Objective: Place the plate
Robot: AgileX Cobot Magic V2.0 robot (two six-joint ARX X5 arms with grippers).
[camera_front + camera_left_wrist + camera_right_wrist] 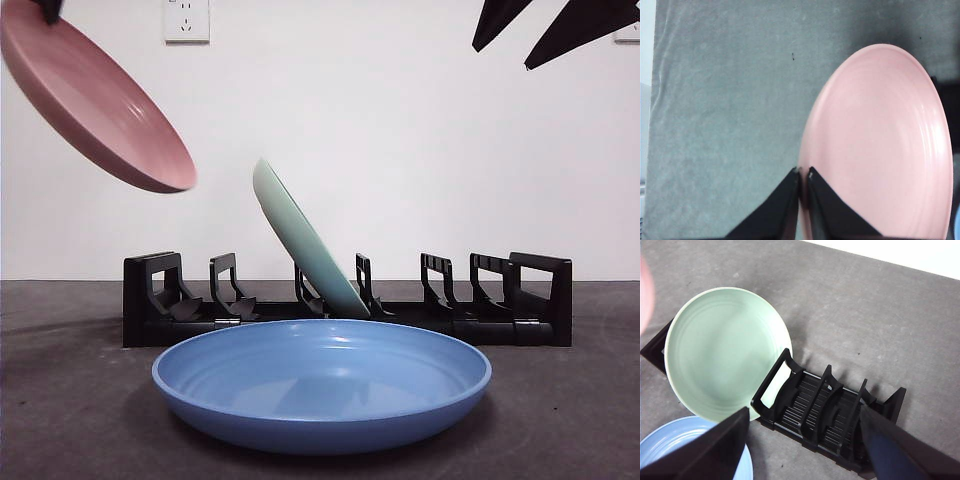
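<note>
My left gripper (803,173) is shut on the rim of a pink plate (880,145) and holds it tilted in the air. In the front view the pink plate (95,100) hangs at the upper left, above the left end of the black dish rack (345,305). A green plate (305,240) leans in a middle slot of the rack; it also shows in the right wrist view (725,352). My right gripper (802,422) is open and empty, high above the rack's right part (830,415); its black tips (545,25) show at the top right.
A large blue plate (322,383) lies flat on the dark table in front of the rack; its edge shows in the right wrist view (687,450). A white wall with a socket (186,19) stands behind. Empty rack slots lie on both sides of the green plate.
</note>
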